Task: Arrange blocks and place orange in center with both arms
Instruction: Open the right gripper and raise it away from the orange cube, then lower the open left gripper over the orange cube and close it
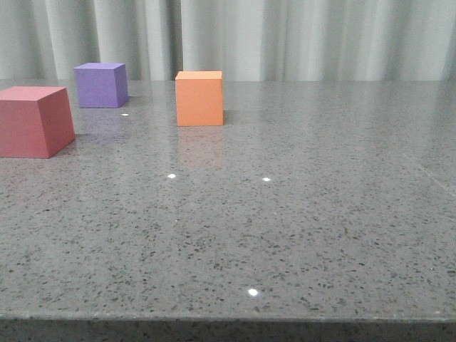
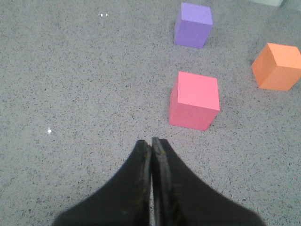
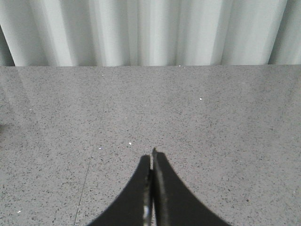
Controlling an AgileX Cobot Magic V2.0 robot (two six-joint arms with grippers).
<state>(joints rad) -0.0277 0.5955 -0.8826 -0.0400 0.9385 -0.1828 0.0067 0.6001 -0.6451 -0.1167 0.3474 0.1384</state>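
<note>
In the front view the orange cube (image 1: 199, 98) stands at the table's middle back, the purple cube (image 1: 101, 85) at the back left, and the red-pink cube (image 1: 34, 121) nearer at the far left. Neither arm shows there. In the left wrist view my left gripper (image 2: 151, 141) is shut and empty above the table. The red-pink cube (image 2: 194, 100) lies just ahead of it, the purple cube (image 2: 193, 25) and the orange cube (image 2: 277, 66) farther off. In the right wrist view my right gripper (image 3: 151, 154) is shut and empty over bare table; no cube shows there.
The grey speckled table (image 1: 285, 228) runs to a front edge near the camera. A pale pleated curtain (image 1: 299, 35) hangs behind the table's far edge and shows in the right wrist view (image 3: 150, 28).
</note>
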